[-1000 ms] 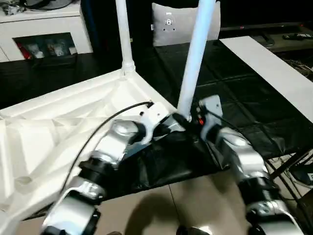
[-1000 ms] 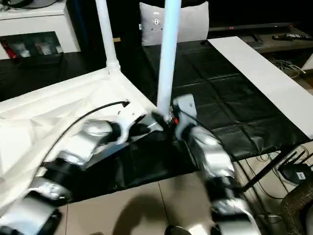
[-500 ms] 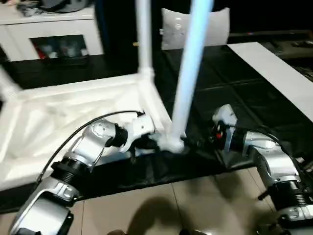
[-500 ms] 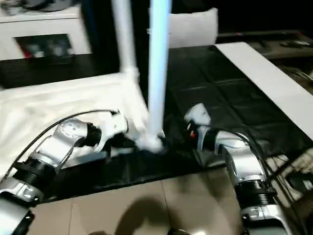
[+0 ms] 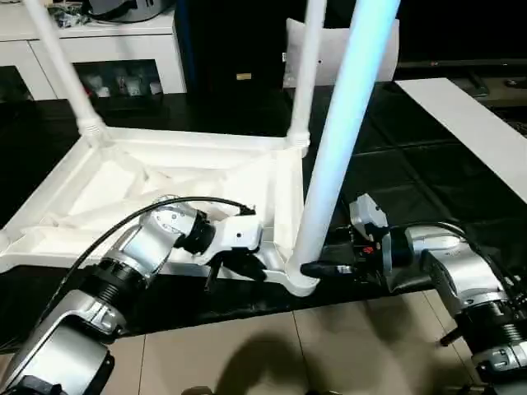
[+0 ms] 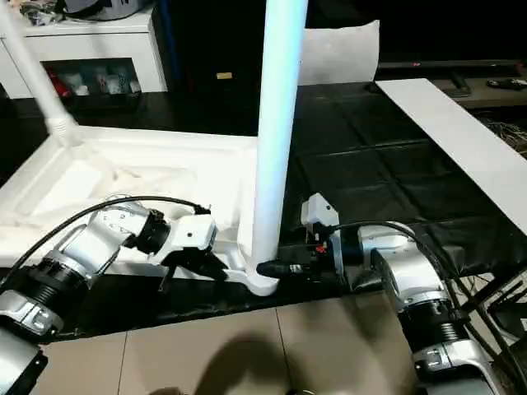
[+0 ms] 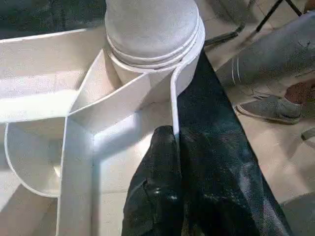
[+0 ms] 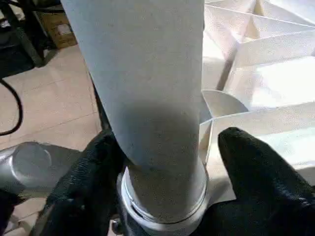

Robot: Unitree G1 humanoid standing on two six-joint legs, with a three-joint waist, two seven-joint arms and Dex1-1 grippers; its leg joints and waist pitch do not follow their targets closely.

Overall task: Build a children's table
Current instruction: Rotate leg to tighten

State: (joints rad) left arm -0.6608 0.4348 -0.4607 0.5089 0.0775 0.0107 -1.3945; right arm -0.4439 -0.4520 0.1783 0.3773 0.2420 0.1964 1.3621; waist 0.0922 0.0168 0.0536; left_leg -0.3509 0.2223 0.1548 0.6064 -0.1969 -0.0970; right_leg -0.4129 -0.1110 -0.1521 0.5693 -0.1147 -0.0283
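Observation:
The white tabletop (image 5: 165, 177) lies ribbed side up on a black mat. Two white legs stand in its far corners, one (image 5: 62, 70) on the left and one (image 5: 303, 74) on the right. A third leg (image 5: 346, 140) stands upright in the near right corner socket (image 7: 147, 44). My right gripper (image 5: 317, 269) is shut on this leg's base, and its black fingers (image 8: 88, 182) sit on either side of the tube (image 8: 147, 98). My left gripper (image 5: 239, 270) is shut on the tabletop's rim (image 7: 174, 108) just beside that socket.
A white cabinet with glass doors (image 5: 107, 58) stands at the back left. A white cushion (image 5: 387, 49) leans behind the table and a long white board (image 5: 469, 123) lies to the right. Tiled floor (image 5: 247, 354) is nearest me. A person's leg and shoe (image 7: 275, 103) are close by.
The camera has shifted. The leg's lower end was already at the tabletop's corner, and the tabletop has turned with it. My right gripper now sits low at its base.

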